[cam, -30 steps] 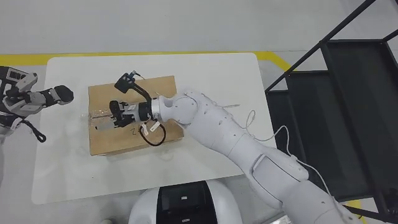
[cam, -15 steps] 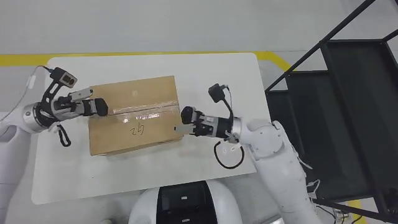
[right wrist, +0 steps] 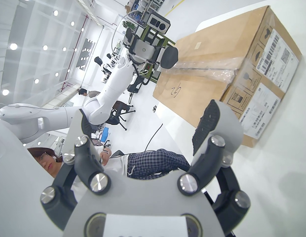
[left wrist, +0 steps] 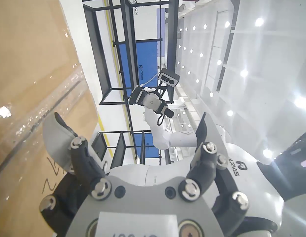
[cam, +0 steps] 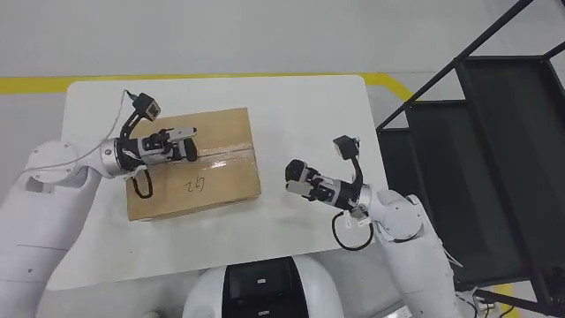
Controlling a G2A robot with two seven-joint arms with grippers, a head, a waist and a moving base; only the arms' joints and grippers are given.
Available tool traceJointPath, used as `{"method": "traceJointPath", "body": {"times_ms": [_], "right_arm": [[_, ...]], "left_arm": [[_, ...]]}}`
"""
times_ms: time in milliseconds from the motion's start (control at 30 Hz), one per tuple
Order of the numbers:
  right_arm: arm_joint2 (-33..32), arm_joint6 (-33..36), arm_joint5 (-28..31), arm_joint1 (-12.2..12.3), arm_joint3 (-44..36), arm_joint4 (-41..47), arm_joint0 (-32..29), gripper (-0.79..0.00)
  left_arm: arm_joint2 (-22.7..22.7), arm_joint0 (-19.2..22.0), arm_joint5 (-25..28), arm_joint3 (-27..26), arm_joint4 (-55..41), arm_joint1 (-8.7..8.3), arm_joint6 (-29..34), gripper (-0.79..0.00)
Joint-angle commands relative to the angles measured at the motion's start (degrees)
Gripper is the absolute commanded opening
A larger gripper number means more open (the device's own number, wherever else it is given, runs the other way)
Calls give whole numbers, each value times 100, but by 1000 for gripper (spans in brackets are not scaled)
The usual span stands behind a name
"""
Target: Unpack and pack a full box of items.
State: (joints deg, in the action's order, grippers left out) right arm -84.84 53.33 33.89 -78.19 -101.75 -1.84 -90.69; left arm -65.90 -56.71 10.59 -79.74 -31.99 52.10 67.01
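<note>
Cardboard box (cam: 205, 182) lies under the spread left pincer (cam: 187, 140); right pincer (cam: 292, 179) spread, empty.

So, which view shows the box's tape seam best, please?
The right wrist view: the tape seam shows clearly along the box top. The top view shows it faintly; the left wrist view, one close stretch.

The right gripper (right wrist: 146, 110) is in the foreground, its two fingers spread wide with nothing between them. Beyond it, in the upper right of the frame, a closed brown cardboard box (right wrist: 217, 38) stands on the white surface (right wrist: 279, 178). The left gripper (right wrist: 167, 56) is at the far end of the box's clear tape strip (right wrist: 205, 66).
</note>
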Motion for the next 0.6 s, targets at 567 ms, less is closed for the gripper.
{"method": "traceJointPath", "body": {"times_ms": [567], "right_arm": [[161,-160,354,187,446,418,133,0]], "left_arm": [[359,355,-130,580,569,150,-217,0]]}}
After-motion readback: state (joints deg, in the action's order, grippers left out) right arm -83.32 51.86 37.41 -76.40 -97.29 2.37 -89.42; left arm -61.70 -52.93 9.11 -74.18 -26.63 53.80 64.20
